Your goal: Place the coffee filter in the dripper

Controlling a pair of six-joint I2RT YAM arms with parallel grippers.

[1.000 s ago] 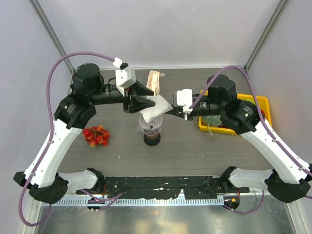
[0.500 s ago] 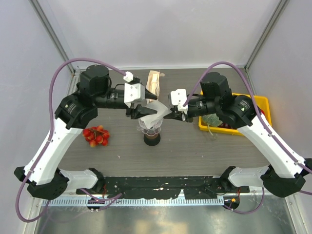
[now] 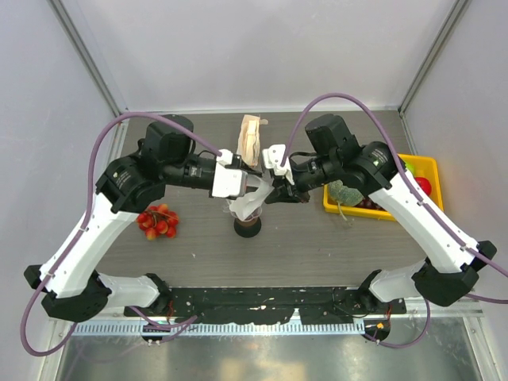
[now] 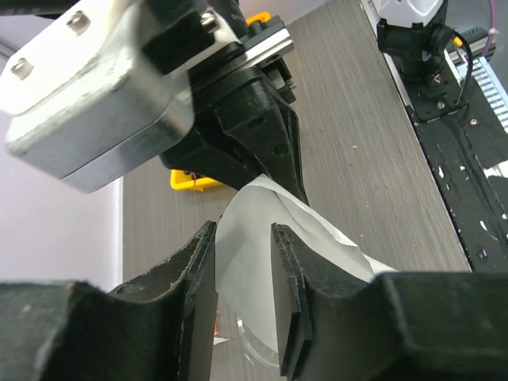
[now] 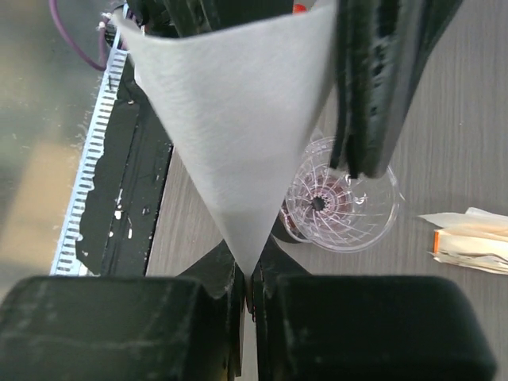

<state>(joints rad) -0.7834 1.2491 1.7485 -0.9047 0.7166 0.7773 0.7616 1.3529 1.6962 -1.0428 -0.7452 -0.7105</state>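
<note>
The coffee filter (image 3: 257, 194), a white paper cone, hangs in the air just above the dripper (image 3: 244, 209). My right gripper (image 3: 275, 190) is shut on the cone's pointed end (image 5: 244, 266). My left gripper (image 3: 243, 189) is open, and its fingers (image 4: 290, 302) straddle the filter's wide edge (image 4: 242, 262), with a gap between the jaws. The clear ribbed dripper (image 5: 341, 198) stands empty on a dark brown cup (image 3: 248, 228) and shows below the filter in the right wrist view. The right gripper's black fingers (image 4: 262, 151) show beyond the paper in the left wrist view.
An upright beige packet (image 3: 251, 139) with orange marks stands behind the dripper and also shows in the right wrist view (image 5: 468, 238). A yellow tray (image 3: 425, 168) with green and red items is at the right. A red fruit bunch (image 3: 156, 221) lies at the left.
Both arms have swung inward and lower over the dripper, carrying the filter with them. The left jaws have narrowed somewhat, from partly open to a smaller gap around the filter's edge.
</note>
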